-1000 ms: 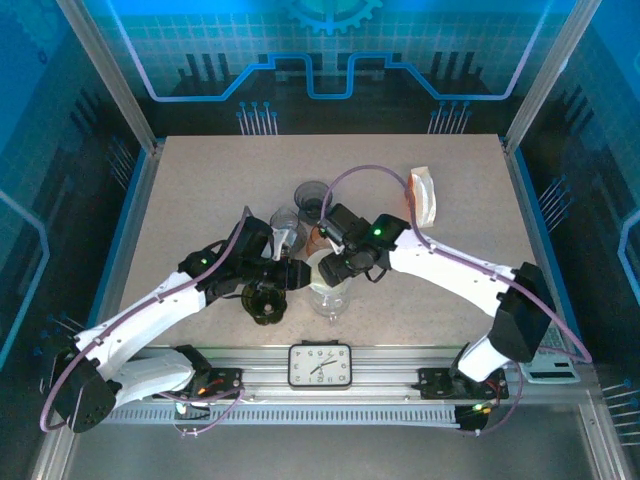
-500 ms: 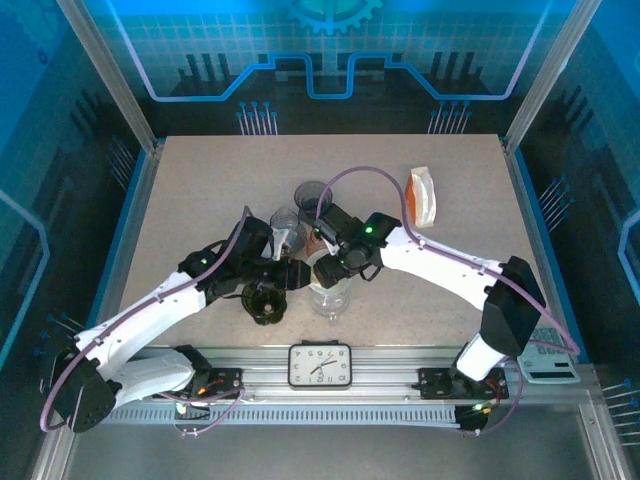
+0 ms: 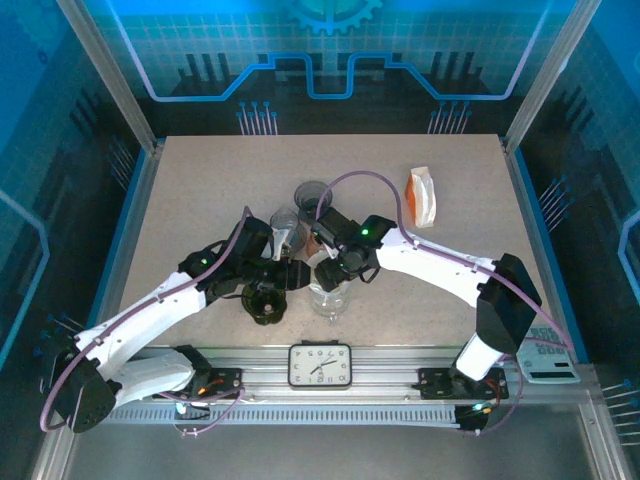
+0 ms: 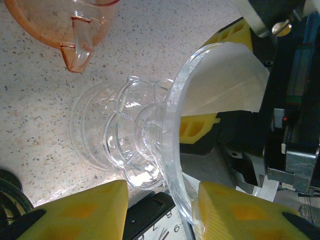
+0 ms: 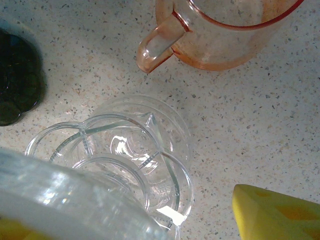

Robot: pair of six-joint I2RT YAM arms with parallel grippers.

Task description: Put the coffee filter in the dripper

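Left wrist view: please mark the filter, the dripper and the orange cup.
filter [image 4: 225, 80], left wrist view, its white paper face.
dripper [image 4: 169, 130], left wrist view, its clear rim.
orange cup [image 4: 60, 30], left wrist view, its wall.

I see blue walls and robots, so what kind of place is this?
Probably a robot test booth: a left arm and right arm fixed at the table's near edge, blue printed panels in a metal frame, and a clock.

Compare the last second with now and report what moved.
The right arm swung leftward. Its elbow drew in, uncovering more of a white keypad device, and the right gripper crept slightly left above the dripper. No pick-up or release is visible. Unchanged: the left gripper at the dripper, the dark round piece, the clock and the packet.
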